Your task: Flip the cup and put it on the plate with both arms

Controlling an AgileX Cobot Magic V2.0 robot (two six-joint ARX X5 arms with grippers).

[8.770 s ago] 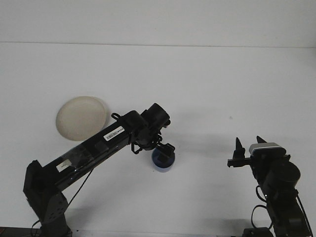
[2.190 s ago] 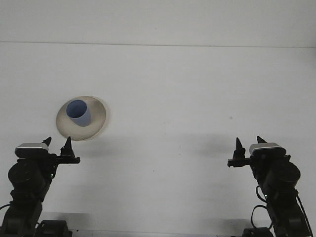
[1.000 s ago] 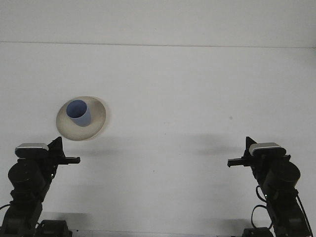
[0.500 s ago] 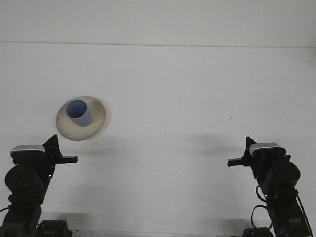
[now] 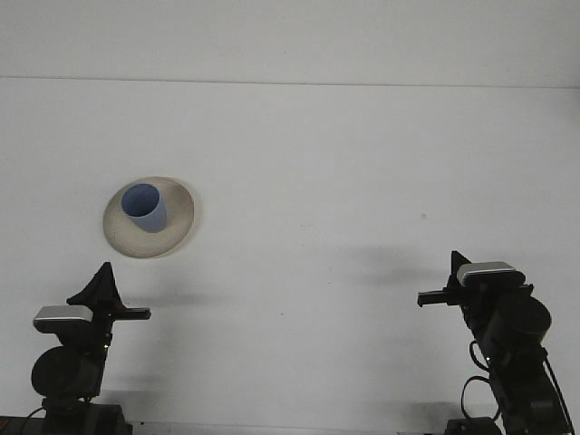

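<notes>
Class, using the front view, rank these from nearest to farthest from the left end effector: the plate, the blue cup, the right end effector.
1. Plate, just ahead of the left end effector.
2. Blue cup, upright on the plate, slightly beyond its near rim.
3. Right end effector, across the table on the right.

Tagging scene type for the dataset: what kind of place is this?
Probably a lab test bench, not a kitchen: a bare white tabletop, two black robot arms with the left tool and right tool, and only a blue cup upright on a beige plate.

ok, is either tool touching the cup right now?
No. The blue cup stands mouth-up on the plate, with the left tool and right tool both well clear.
</notes>
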